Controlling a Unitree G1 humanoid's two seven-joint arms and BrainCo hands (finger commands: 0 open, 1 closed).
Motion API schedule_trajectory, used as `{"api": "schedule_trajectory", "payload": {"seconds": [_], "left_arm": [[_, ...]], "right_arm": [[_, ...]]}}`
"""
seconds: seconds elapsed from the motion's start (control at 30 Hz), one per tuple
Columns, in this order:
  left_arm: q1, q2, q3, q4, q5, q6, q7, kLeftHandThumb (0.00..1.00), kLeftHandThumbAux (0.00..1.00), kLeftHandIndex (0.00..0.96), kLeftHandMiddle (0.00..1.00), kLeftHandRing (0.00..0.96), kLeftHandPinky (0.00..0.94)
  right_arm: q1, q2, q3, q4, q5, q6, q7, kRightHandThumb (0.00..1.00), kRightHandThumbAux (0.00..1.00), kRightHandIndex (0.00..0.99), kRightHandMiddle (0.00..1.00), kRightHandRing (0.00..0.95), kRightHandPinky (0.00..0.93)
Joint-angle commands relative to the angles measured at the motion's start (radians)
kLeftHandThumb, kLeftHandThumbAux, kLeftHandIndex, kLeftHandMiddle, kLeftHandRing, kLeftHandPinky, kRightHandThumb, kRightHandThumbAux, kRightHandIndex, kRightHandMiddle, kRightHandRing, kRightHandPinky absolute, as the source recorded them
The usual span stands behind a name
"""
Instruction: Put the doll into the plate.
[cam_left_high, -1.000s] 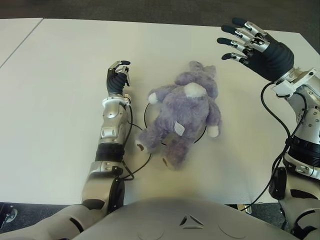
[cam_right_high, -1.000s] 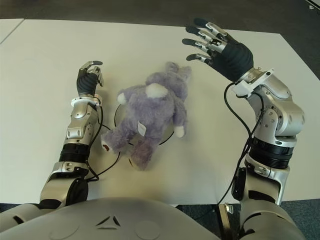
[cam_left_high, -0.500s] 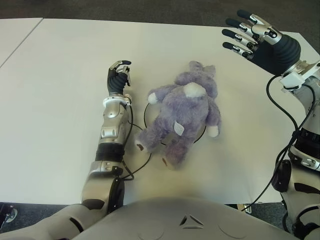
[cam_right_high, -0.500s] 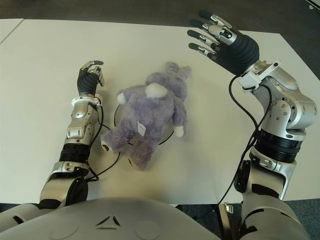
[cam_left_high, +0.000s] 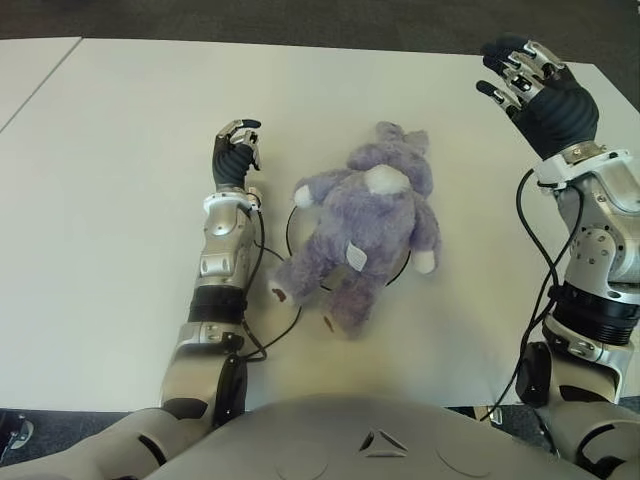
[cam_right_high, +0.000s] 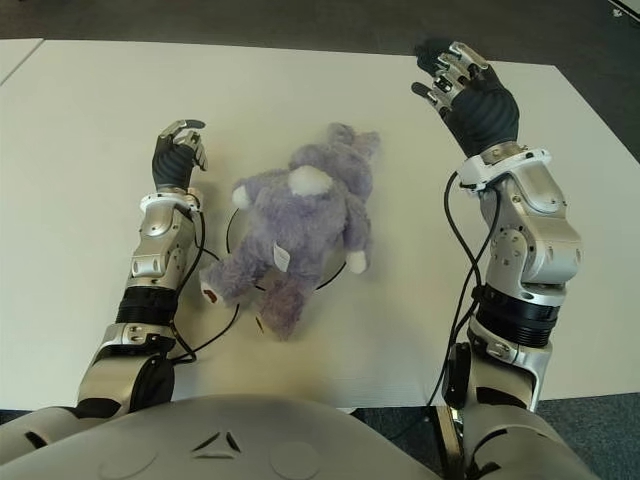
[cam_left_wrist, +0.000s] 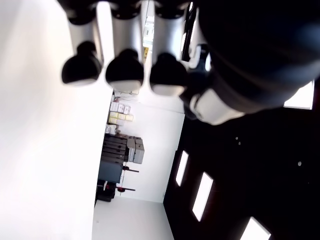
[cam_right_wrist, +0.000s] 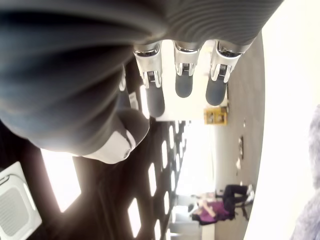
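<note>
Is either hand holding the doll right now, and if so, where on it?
Nothing is held. The doll lies on the plate. The left hand shows curled and empty beside it; the right hand is raised, fingers spread.

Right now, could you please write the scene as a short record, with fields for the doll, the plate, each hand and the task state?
doll: purple plush doll, lying over the plate
plate: plate, mostly hidden; only its dark rim shows beside the doll
left hand: left hand, left of the doll, fingers curled, holding nothing
right hand: right hand, raised at the far right, fingers open, empty
table: white table
task state: doll appears already placed
</note>
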Motion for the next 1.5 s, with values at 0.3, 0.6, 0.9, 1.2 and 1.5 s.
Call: {"api": "schedule_trajectory", "payload": {"seconds": [0.3, 0.6, 0.9, 1.2, 1.5], "left_arm": [[0.011, 0.008, 0.002, -0.011, -0.005, -0.013, -0.017, 0.709, 0.705, 0.442, 0.865, 0.864, 0.836], [0.019, 0.005, -0.003, -0.028, -0.006, -0.008, -0.026, 0.710, 0.704, 0.442, 0.865, 0.865, 0.836], [0.042, 0.006, -0.008, -0.056, 0.003, -0.010, -0.025, 0.710, 0.704, 0.442, 0.862, 0.863, 0.840], [0.043, 0.013, -0.003, -0.058, -0.003, -0.002, -0.031, 0.710, 0.705, 0.442, 0.868, 0.868, 0.844], [0.038, 0.022, -0.003, -0.044, 0.003, -0.005, -0.033, 0.710, 0.705, 0.442, 0.870, 0.870, 0.843]], "right_arm": [[0.024, 0.085, 0.034, 0.009, -0.177, -0.083, -0.179, 0.839, 0.681, 0.467, 0.431, 0.451, 0.464], [0.073, 0.175, 0.030, 0.251, -0.236, -0.319, -0.196, 0.843, 0.678, 0.457, 0.445, 0.478, 0.484], [0.197, 0.284, 0.058, 0.210, -0.241, -0.403, -0.222, 0.842, 0.678, 0.432, 0.467, 0.523, 0.526], [0.233, 0.331, 0.077, 0.198, -0.273, -0.409, -0.272, 0.841, 0.677, 0.424, 0.483, 0.563, 0.577], [0.227, 0.361, 0.089, 0.264, -0.322, -0.444, -0.326, 0.846, 0.672, 0.423, 0.533, 0.616, 0.629]]}}
